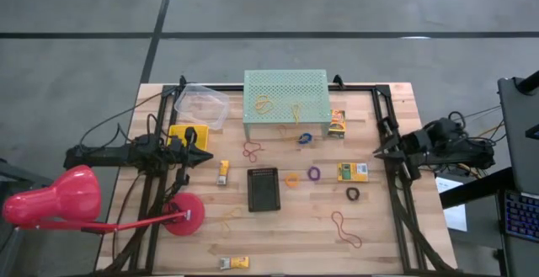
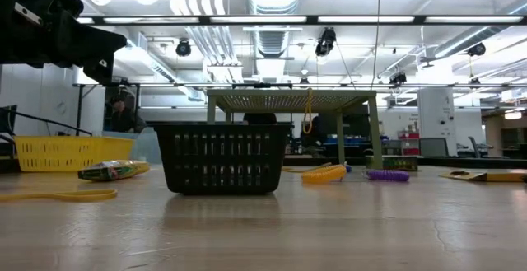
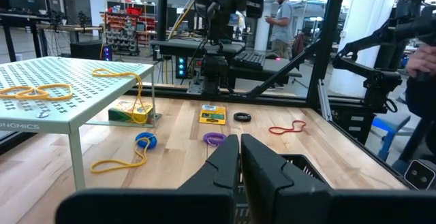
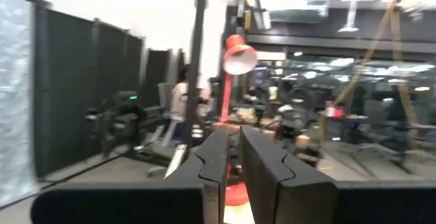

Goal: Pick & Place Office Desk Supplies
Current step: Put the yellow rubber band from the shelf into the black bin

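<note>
On your wooden table (image 1: 278, 235), the mint-green perforated stand (image 1: 286, 96) is at 12 o'clock. A clear plastic container (image 1: 202, 104) lies just beside it, toward 11. You see the black mesh basket (image 1: 263, 189) near the centre, a yellow basket (image 1: 187, 136) at 10, and the pink desk lamp (image 1: 50, 197) at 8.

Green perforated stand (image 3: 65, 91) front edge: partial lettering "OHGMICS".
</note>
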